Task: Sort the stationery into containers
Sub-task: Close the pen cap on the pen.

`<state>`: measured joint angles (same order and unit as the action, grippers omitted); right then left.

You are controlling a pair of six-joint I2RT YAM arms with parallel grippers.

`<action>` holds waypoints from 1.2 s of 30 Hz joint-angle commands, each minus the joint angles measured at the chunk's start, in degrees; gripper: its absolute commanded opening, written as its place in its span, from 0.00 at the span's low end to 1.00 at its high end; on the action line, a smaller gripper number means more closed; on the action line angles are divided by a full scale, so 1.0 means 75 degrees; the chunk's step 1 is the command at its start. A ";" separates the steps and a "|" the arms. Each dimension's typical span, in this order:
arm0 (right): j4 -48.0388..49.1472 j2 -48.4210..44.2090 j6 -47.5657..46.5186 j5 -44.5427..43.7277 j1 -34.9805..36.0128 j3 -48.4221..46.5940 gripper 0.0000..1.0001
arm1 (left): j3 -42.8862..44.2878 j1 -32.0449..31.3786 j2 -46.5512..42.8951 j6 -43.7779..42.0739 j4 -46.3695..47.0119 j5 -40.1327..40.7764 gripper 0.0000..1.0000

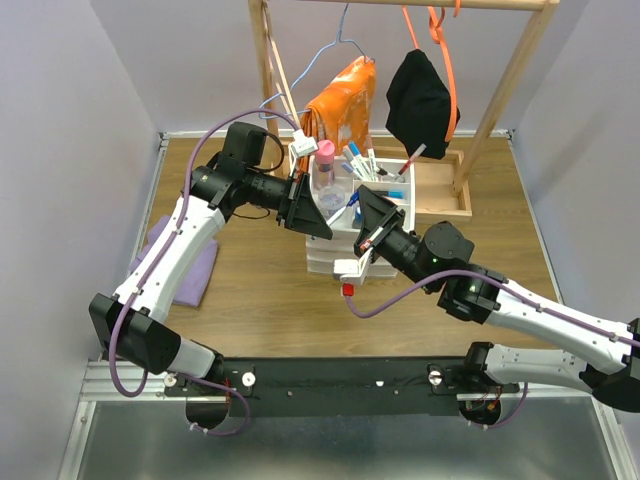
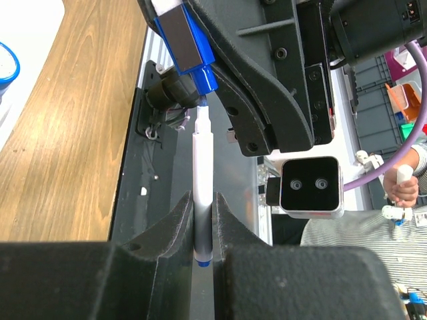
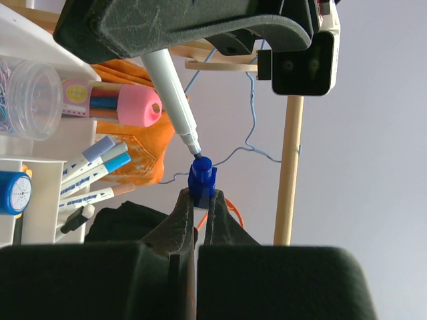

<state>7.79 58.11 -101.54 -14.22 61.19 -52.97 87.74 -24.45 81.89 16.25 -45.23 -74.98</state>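
Note:
My left gripper (image 2: 202,208) is shut on the barrel of a white marker (image 2: 202,167) with a blue end. My right gripper (image 3: 200,201) is shut on its blue cap (image 3: 201,179). The marker's bare tip (image 3: 192,148) touches the cap's mouth. Both grippers meet above the white divided tray (image 1: 404,163), left gripper (image 1: 316,216) beside right gripper (image 1: 371,222). The tray tops a small white drawer unit (image 1: 326,263). It holds several markers (image 3: 93,170), a pink-capped bottle (image 3: 127,103), a clear jar (image 3: 30,97) and a blue-capped bottle (image 3: 13,192).
A wooden clothes rack (image 1: 500,95) stands behind the tray, with an orange cloth (image 1: 342,100) and a black cloth (image 1: 420,95) hanging from it. Its wooden base (image 1: 442,188) lies right of the tray. A purple cloth (image 1: 192,268) lies at the left under my left arm.

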 commanded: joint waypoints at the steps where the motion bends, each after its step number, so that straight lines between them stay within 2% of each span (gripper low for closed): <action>1: -0.0300 0.0080 -0.0301 0.0079 0.0138 -0.0296 0.00 | 0.0266 0.0037 0.0050 0.0200 0.0265 0.0083 0.00; 12: -0.0816 0.0502 -0.0747 -0.0014 0.0314 -0.0707 0.01 | 0.0383 0.0037 0.0109 0.0610 0.0652 -0.0057 0.00; 25: -0.1261 0.0643 -0.0665 -0.0331 0.0795 -0.0929 0.01 | 0.0254 0.0130 -0.0020 0.0751 0.0769 0.0024 0.00; 32: -0.2477 0.0585 -0.0747 -0.0601 0.1485 -0.1117 0.01 | 0.0687 0.0213 0.0412 0.1407 0.1167 -0.0010 0.00; 36: -0.3159 0.0514 -0.0853 -0.0577 0.1568 -0.1234 0.00 | 0.0898 0.0201 0.0578 0.1665 0.1414 -0.0034 0.00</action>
<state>-3.60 61.43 -107.50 -26.04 68.58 -61.41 90.65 -23.51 83.59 25.61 -42.89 -77.58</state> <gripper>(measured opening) 0.050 0.196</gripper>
